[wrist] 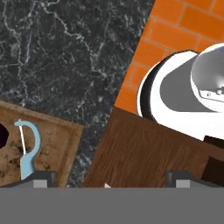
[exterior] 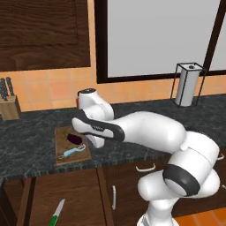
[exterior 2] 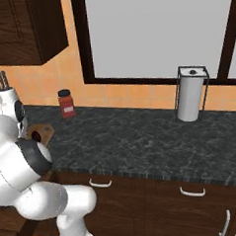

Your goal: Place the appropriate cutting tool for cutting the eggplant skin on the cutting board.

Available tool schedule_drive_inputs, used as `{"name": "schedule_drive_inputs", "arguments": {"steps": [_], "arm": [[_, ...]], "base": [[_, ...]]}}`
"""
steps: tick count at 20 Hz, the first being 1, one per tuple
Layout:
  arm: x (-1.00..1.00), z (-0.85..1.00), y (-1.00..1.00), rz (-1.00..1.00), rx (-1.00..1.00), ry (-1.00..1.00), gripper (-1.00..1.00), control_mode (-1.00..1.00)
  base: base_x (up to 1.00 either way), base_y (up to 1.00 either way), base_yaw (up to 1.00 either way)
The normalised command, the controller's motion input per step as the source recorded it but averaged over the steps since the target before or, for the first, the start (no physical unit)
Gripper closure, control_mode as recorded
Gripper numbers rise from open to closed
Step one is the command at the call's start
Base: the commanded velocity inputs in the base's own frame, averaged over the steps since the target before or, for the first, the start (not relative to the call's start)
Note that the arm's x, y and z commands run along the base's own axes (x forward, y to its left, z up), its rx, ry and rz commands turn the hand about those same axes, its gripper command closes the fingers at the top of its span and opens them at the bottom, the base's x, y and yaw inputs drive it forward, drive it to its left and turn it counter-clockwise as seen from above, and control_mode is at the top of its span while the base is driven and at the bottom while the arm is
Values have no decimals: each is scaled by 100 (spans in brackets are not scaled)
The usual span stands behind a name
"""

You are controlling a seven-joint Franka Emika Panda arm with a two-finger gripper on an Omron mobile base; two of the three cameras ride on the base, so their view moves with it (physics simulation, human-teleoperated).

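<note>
Dark marbled counter [exterior: 39, 132] runs under an orange tile wall w/ a big window; dark wood cabinets below. Peeler [exterior: 72, 152] lies flat on the cutting board [exterior: 66, 158], near its front edge, just beside the eggplant [exterior: 74, 138] but apart from it. In the hand view the peeler's [wrist: 27, 148] looped head sits up-left of the left fingertip on the board [wrist: 57, 144]; eggplant is a dark sliver at the left edge. Pincer [wrist: 109, 181] hangs over the counter's front edge, tips spread wide, nothing between them. Forearm covers the board's right side in the left base view. Green-handled knife [exterior: 57, 213] lies in the open drawer, well below the pincer. Knife block [exterior: 9, 103] far left by the wall; black-lidded jar [exterior 2: 66, 103] behind the arm; paper towel holder [exterior: 187, 84] well off to the right.
</note>
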Motion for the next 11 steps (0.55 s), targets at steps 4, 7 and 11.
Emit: {"name": "schedule_drive_inputs", "arguments": {"steps": [4,7,11], "arm": [[-11,17,-100,-10,19,0,-100,-100],[0,30,-100,-8,18,1,-100,-100],[0,42,-100,-6,18,1,-100,-100]], "base": [[0,0,0],[0,0,0],[0,0,0]]}}
